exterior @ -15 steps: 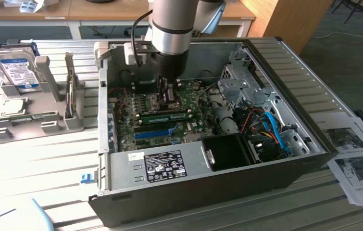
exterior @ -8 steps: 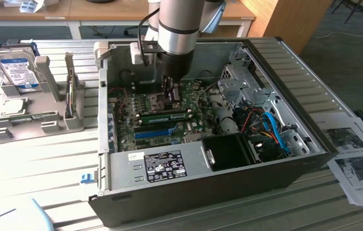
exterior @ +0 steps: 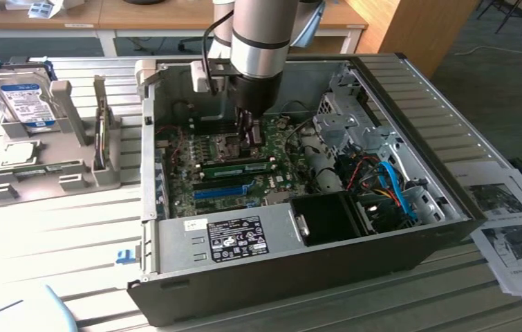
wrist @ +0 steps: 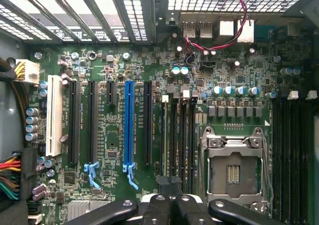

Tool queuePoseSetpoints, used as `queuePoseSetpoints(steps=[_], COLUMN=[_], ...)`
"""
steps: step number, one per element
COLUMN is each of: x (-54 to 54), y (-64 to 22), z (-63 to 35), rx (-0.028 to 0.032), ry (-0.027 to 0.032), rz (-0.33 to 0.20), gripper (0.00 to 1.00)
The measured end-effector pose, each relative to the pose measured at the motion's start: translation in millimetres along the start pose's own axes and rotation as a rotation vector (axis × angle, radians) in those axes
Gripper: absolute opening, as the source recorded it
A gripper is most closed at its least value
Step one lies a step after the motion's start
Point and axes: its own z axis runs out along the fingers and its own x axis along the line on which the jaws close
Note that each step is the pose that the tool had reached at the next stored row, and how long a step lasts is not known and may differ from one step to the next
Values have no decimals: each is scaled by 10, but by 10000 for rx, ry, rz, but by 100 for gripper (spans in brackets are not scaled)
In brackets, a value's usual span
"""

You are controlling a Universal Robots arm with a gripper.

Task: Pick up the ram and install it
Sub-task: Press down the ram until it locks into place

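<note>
The gripper (exterior: pixel 249 133) was down inside the open computer case (exterior: pixel 445 145), fingers closed over the motherboard (wrist: pixel 149 60) and empty, as far as the wrist view allowed. The ram (exterior: pixel 239 167) lay just below it, apparently seated in its slot — installation looked largely done, though whether it was fully latched could not be judged.

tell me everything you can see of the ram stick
The ram is a long, thin green circuit-board stick with a pale label, standing on its long edge in a slot on the motherboard inside the open computer case, beside the long blue slot. The shut gripper hangs just above one end; whether it touches the stick cannot be told.
</note>
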Motion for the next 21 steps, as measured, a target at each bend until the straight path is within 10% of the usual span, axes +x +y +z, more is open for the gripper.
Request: queuePoseSetpoints(steps=[21], x=[3], y=[10], z=[-344], rx=[0], ry=[14], rz=[0], gripper=[9])
